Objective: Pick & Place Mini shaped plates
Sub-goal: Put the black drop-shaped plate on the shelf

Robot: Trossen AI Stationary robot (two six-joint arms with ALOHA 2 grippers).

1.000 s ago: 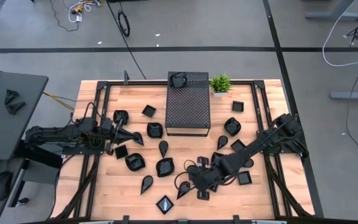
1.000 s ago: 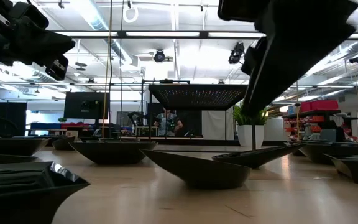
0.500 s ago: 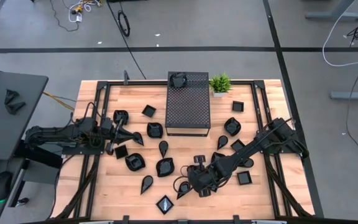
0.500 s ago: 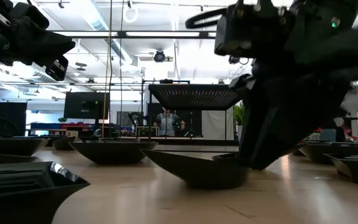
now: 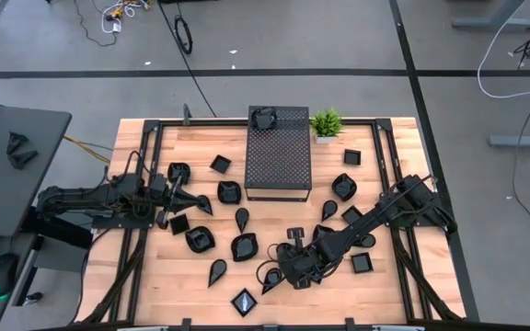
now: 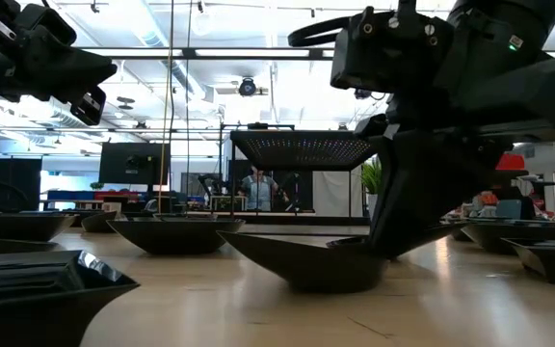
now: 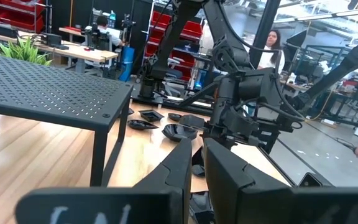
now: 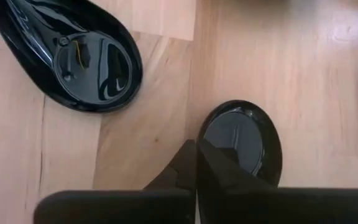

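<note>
Several small glossy black plates lie scattered on the wooden table [image 5: 394, 294]. My right gripper [image 5: 290, 268] is near the front middle, slanting down and shut on one rounded plate [image 8: 244, 140], which rests flat on the wood. Just beside it lies a teardrop plate [image 8: 86, 56]. In the low view the same gripper [image 6: 393, 246] stands on the held plate [image 6: 441, 234], behind a larger plate [image 6: 306, 262]. My left gripper [image 5: 190, 199] waits level at the table's left, its fingers [image 7: 229, 180] a narrow gap apart with nothing between them. My right gripper pinches the plate's rim [image 8: 211, 146] between its two fingers at the edge nearest the wrist. The fingers come slanting down from above. The plate sits flat on the table, not lifted.
A black perforated box [image 5: 279, 152] stands at the far middle with a green potted plant [image 5: 326, 121] beside it. More plates lie around the right gripper and near the left arm. A person [image 7: 272, 46] stands in the room beyond the table.
My right gripper has gone down onto the plate, rolled about its own axis, and shut on the plate's rim. The plate has stayed on the table.
</note>
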